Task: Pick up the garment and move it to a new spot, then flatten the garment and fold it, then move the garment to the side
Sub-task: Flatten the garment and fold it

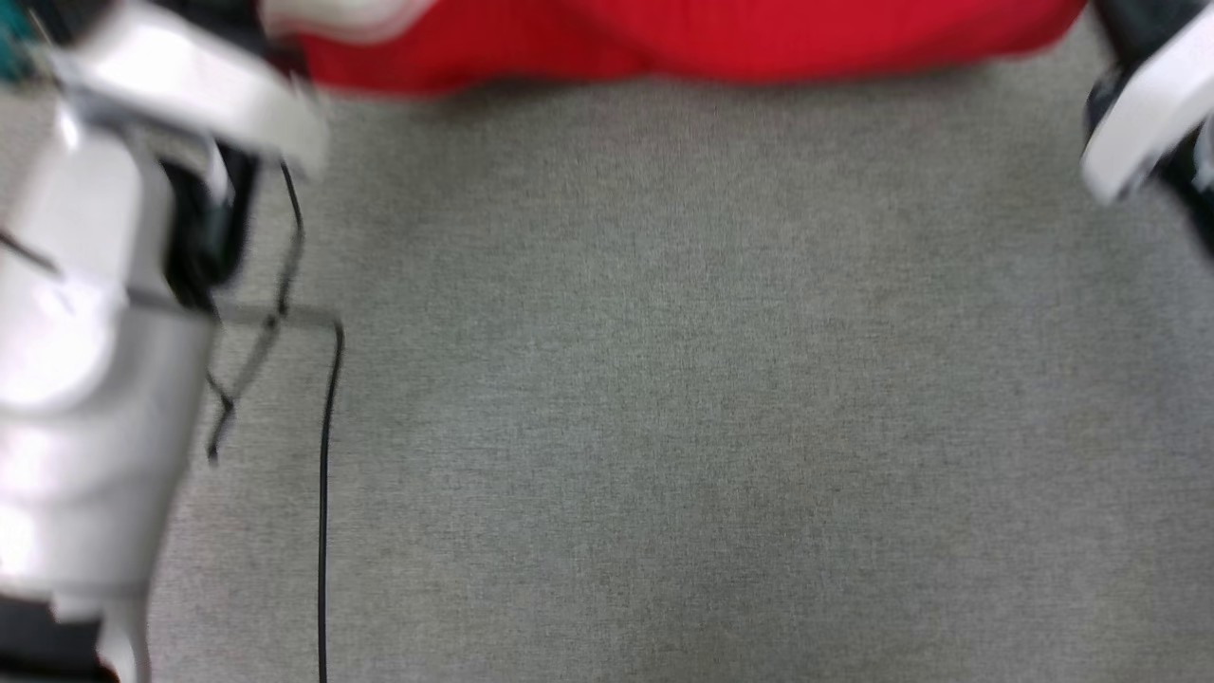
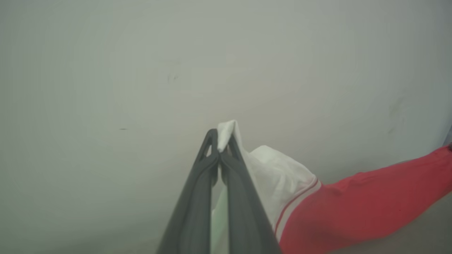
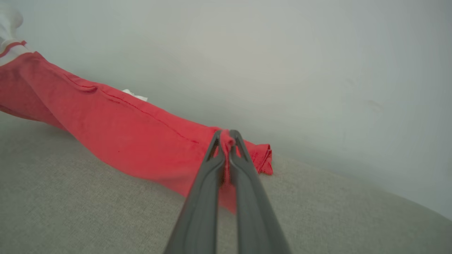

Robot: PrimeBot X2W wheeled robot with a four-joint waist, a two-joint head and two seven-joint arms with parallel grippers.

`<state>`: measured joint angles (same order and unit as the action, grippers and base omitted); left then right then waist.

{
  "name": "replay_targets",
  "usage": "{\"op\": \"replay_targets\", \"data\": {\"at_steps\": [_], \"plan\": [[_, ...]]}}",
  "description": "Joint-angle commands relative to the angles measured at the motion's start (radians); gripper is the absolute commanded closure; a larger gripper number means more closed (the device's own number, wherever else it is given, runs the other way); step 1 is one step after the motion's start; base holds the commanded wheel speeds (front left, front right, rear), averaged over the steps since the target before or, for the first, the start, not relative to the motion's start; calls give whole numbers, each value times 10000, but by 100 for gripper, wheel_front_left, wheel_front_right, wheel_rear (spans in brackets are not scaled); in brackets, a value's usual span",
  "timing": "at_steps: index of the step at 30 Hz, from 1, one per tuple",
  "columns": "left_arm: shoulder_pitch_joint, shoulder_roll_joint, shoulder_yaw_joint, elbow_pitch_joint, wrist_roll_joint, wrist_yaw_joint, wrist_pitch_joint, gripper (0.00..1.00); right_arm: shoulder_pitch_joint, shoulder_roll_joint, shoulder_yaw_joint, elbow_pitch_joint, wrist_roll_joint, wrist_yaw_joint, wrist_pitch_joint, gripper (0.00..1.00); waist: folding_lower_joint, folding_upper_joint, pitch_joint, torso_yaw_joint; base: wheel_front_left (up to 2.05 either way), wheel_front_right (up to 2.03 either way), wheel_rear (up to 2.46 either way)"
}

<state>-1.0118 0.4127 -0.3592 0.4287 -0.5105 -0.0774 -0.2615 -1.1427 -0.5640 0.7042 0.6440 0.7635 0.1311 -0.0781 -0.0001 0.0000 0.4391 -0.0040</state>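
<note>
Claws [image 2: 220, 140] [image 3: 226, 137] tight on garment [image 1: 683, 38]

Probably a robot lab or test room, judging by plain pale wall [image 3: 282, 53], grey woven-fabric surface [image 1: 721, 379] and loose black cables [image 1: 324, 493] beside a white robot arm [image 1: 95, 379].

A grey woven surface [image 1: 721, 398] fills the head view's centre and bottom; a plain pale wall [image 3: 282, 53] tops both wrist views
</note>
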Motion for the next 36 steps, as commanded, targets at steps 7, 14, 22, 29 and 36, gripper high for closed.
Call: {"op": "replay_targets", "data": {"at_steps": [7, 14, 22, 29, 36], "plan": [[3389, 32, 36, -1557, -369, 745, -6, 100, 2273, -242, 570, -290, 687, -8, -400, 100, 1, 0, -1206, 122, 0, 0, 0], [6316, 330, -176, -2593, -695, 1169, 261, 100, 4397, -674, 1082, -707, 1154, -8, -504, 100, 1, 0, -2406, 238, 0, 0, 0], [9341, 684, -379, -3624, -1371, 1605, 939, 100, 6501, -1121, 1308, -1462, 1474, -8, -218, 100, 1, 0, -3508, 184, 0, 0, 0], [11335, 827, -739, -4295, -2013, 1783, 1659, 100, 8137, -1582, 1075, -1985, 1565, -10, -20, 100, 1, 0, -4184, 238, 0, 0, 0], [12749, 1030, -851, -4805, -2621, 2040, 2252, 100, 9573, -2005, 570, -2469, 1746, -10, 165, 100, 1, 0, -4565, 270, 0, 0, 0]]}}
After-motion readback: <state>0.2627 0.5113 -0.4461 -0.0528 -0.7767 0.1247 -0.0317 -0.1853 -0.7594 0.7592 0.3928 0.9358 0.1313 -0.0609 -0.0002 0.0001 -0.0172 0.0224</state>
